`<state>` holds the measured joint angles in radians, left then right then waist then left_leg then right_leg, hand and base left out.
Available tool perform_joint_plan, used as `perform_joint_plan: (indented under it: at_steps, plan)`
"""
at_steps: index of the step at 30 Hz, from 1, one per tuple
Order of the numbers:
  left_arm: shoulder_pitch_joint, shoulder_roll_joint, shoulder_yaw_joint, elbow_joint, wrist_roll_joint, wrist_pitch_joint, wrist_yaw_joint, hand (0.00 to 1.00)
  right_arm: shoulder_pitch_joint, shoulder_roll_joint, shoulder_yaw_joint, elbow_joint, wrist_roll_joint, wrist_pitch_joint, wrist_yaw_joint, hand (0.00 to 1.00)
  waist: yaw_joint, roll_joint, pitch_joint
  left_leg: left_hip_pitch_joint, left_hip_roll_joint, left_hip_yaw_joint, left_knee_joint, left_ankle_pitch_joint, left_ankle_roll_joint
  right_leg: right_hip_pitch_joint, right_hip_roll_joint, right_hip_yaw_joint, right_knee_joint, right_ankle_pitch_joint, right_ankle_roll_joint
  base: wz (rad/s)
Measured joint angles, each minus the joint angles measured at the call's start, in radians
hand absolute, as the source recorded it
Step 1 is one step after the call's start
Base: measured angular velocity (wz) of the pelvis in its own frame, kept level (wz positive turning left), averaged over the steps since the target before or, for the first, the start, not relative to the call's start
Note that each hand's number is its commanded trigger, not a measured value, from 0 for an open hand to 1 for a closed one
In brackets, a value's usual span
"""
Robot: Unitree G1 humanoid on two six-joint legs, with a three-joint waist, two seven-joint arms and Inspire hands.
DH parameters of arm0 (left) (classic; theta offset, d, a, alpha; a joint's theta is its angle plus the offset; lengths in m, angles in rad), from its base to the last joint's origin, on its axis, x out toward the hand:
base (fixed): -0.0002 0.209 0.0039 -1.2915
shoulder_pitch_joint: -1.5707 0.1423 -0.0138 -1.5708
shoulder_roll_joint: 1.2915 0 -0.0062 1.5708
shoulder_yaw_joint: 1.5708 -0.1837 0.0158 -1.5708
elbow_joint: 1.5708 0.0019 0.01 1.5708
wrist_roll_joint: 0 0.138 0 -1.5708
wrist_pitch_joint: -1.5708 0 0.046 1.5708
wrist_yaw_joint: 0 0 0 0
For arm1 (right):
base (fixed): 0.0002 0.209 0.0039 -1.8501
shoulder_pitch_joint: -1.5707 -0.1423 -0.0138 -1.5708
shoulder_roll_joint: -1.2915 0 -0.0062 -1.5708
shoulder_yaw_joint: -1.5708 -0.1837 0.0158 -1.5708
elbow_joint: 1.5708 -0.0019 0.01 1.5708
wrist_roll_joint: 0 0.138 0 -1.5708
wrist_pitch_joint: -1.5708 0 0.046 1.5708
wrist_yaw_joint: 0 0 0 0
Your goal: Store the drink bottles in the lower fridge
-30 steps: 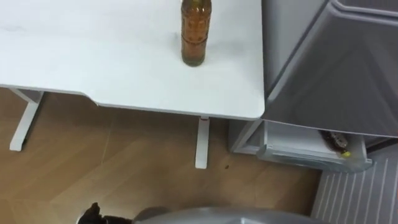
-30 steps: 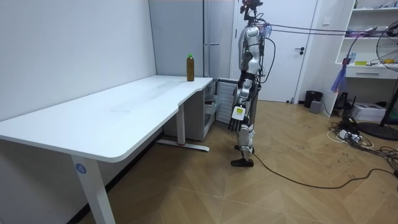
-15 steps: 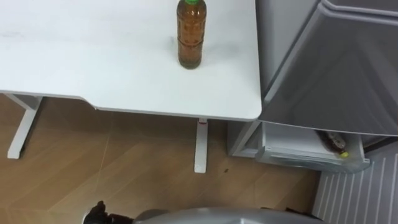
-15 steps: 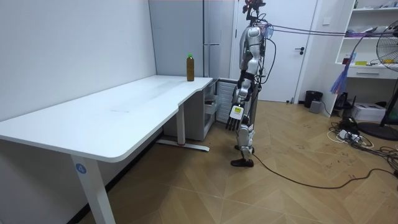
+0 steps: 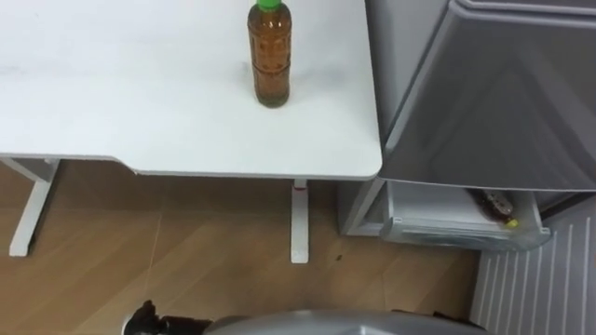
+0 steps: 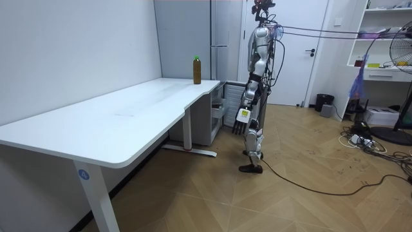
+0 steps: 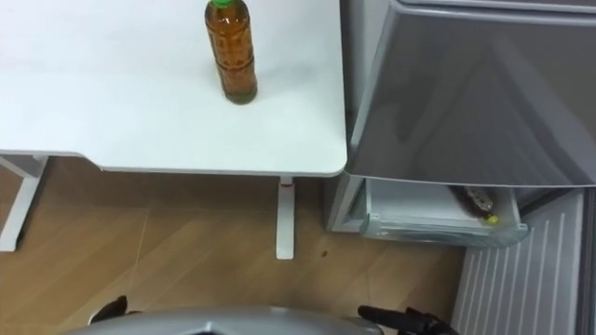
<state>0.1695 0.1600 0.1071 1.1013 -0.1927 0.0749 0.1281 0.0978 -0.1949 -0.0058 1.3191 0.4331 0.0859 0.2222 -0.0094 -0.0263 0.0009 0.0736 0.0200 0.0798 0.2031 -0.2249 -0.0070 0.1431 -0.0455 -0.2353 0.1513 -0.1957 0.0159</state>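
Home office: white desk (image 6: 116, 122), fridge (image 6: 183, 45), floor fan (image 6: 404, 48).

White desk (image 6: 129, 119), wood floor (image 6: 290, 200), plain white wall (image 6: 77, 51).

A white tabletop (image 5: 140, 102) is stretching across the upper left of the eye views, resting on white legs (image 5: 298, 221) over a wooden floor (image 5: 186, 261). One amber drink bottle (image 5: 268, 58) with a green cap is standing upright on it, near its right end and close to the grey fridge (image 5: 484, 102). Beside that end, the fridge's lower drawer (image 5: 447, 228) is hanging open a little below tabletop height, and a second bottle (image 5: 492, 203) is lying on its side in it.
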Motion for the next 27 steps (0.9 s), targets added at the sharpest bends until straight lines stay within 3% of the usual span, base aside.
perform_joint_plan:
  at_steps: [4, 6, 7, 8, 9, 13, 14, 17, 23, 27]
  plan:
    - [0.003, -0.025, 0.103, 0.016, -0.2, 0.005, 0.019, 0.0, 0.003, 0.003, -0.031, -0.001, -0.014, 0.003, -0.001, 0.0, 0.003, 0.004, 0.0019, 0.023, 0.0, -0.001, -0.007, 0.0, 0.0, 0.018, 0.001, 0.005, -0.001, 0.0, 0.001, -0.04]
    - [0.013, -0.03, 0.157, 0.012, -0.348, 0.006, 0.036, 0.0, 0.008, 0.003, -0.038, -0.007, -0.014, 0.005, -0.008, 0.0, 0.016, -0.003, 0.0057, 0.026, 0.0, 0.0, -0.01, 0.0, 0.0, 0.02, 0.001, 0.007, -0.001, -0.001, 0.002, 0.0]
    - [0.012, -0.032, 0.175, 0.007, -0.369, 0.006, 0.044, 0.0, 0.009, 0.003, -0.041, -0.008, -0.014, 0.007, -0.011, 0.0, 0.017, -0.006, 0.0079, 0.026, 0.0, 0.001, -0.013, 0.0, 0.0, 0.019, 0.001, 0.009, -0.001, -0.001, 0.002, -0.05]
    - [0.012, -0.036, 0.216, -0.016, -0.416, 0.007, 0.064, 0.0, 0.014, 0.003, -0.051, -0.017, -0.014, 0.013, -0.015, 0.0, 0.022, 0.001, 0.0029, 0.025, -0.001, 0.0, -0.014, 0.0, 0.0, 0.015, 0.001, 0.011, -0.001, -0.001, 0.002, -0.04]
    - [0.017, -0.035, 0.25, -0.048, -0.46, 0.006, 0.09, 0.0, 0.021, 0.003, -0.06, -0.032, -0.015, 0.021, -0.017, 0.0, 0.031, -0.008, 0.0074, 0.024, -0.001, 0.0, -0.014, 0.0, 0.0, 0.013, 0.001, 0.012, -0.002, -0.002, 0.002, -0.04]
    - [0.026, -0.035, 0.324, -0.136, -0.571, -0.015, 0.176, 0.0, 0.032, 0.002, -0.074, -0.038, -0.037, 0.024, -0.029, 0.0, 0.046, -0.01, 0.0043, 0.026, -0.003, 0.0, -0.014, 0.0, 0.0, 0.015, 0.001, 0.016, -0.011, -0.004, 0.002, 0.0]
    - [0.029, -0.033, 0.332, -0.171, -0.591, -0.023, 0.211, 0.0, 0.038, 0.002, -0.075, -0.047, -0.048, 0.023, -0.034, 0.0, 0.048, -0.004, -0.0012, 0.026, -0.004, 0.0, -0.012, 0.0, 0.0, 0.014, 0.001, 0.017, -0.01, -0.004, 0.002, 0.0]
    - [0.029, -0.027, 0.349, -0.239, -0.584, -0.055, 0.31, 0.0, 0.06, 0.002, -0.076, -0.09, -0.099, 0.017, -0.05, 0.0, 0.052, -0.005, -0.0091, 0.033, -0.005, 0.0, -0.015, 0.0, 0.0, 0.015, 0.001, 0.026, -0.011, -0.004, 0.003, -0.05]
    - [0.049, -0.032, 0.35, -0.543, -0.44, -0.086, 0.487, 0.0, 0.065, 0.007, -0.098, -0.154, -0.21, 0.012, -0.059, 0.0, 0.044, -0.013, -0.0087, 0.036, -0.007, -0.031, -0.016, 0.0, 0.0, 0.017, 0.001, 0.021, -0.002, -0.004, 0.003, 0.0]
    - [0.04, -0.024, 0.338, -0.723, -0.34, -0.13, 0.568, 0.0, 0.071, 0.008, -0.099, -0.178, -0.257, -0.001, -0.059, 0.0, 0.042, -0.009, -0.0092, 0.034, -0.013, -0.064, -0.017, -0.001, 0.003, 0.015, 0.002, 0.023, 0.0, -0.004, 0.002, -0.01]
